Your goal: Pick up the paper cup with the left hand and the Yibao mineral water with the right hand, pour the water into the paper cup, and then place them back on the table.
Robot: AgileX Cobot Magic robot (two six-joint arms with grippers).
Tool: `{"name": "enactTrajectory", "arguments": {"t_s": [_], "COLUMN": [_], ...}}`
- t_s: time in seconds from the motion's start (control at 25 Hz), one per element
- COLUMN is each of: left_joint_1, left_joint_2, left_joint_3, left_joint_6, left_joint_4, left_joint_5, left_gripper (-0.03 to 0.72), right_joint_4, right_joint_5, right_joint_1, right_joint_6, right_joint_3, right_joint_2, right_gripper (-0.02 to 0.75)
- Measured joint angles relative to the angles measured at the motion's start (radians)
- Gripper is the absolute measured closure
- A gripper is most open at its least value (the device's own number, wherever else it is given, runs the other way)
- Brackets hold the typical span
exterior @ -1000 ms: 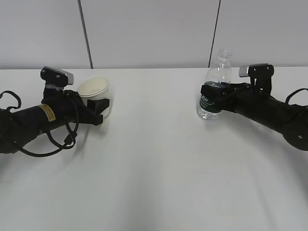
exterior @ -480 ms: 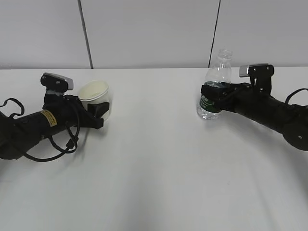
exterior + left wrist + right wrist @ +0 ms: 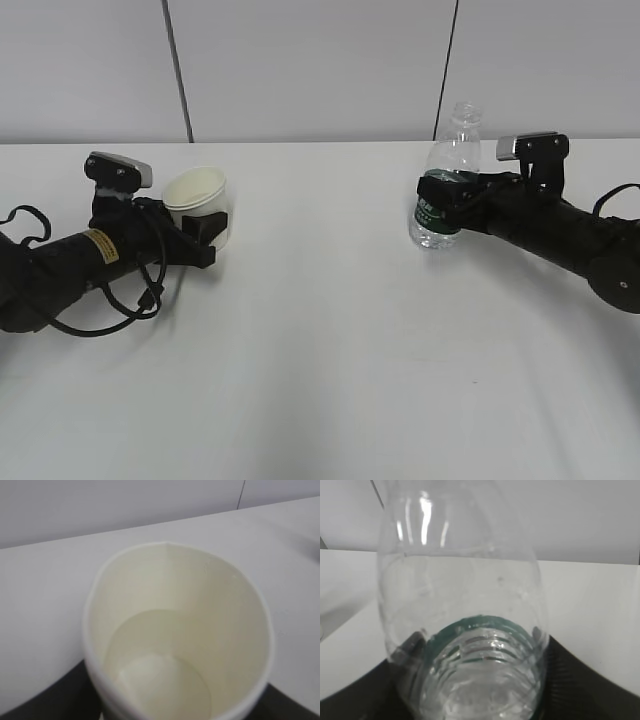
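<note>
The off-white paper cup stands at the left on the white table, and my left gripper is shut on its lower wall. The left wrist view looks down into the cup; black fingers show at both bottom corners. I cannot tell whether its base touches the table. The clear Yibao bottle stands upright at the right, with no cap. My right gripper is shut round its green label band. The right wrist view shows the bottle filling the space between the fingers.
A grey panelled wall runs behind the table's far edge. Both black arms lie low over the table at its left and right sides, with cables looping beside the left arm.
The left arm has dropped a little and the cup with it, mostly in the first half second. The right arm and the bottle have not moved.
</note>
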State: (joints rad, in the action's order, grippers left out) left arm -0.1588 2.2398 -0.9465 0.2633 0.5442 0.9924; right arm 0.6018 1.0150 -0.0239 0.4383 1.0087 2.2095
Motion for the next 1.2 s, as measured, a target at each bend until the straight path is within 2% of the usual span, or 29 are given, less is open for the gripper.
{"name": "enactTrajectory", "arguments": {"t_s": [0.44,1.2], "left_joint_1": [0.000,0.000], "left_joint_2": [0.001,0.001], "left_joint_3": [-0.002,-0.002], "left_joint_6": [-0.001,-0.001], "left_joint_4": [0.000,0.000], "left_joint_5": [0.000,0.000], "left_gripper": [0.290,0.290], "right_joint_4": [0.009,0.017], "right_joint_5": [0.000,0.012], "right_joint_1": [0.000,0.000], "right_joint_6": [-0.078,-0.095], "right_joint_3": [0.000,0.000], "right_joint_2": [0.010,0.018], "right_gripper": [0.274,0.274]}}
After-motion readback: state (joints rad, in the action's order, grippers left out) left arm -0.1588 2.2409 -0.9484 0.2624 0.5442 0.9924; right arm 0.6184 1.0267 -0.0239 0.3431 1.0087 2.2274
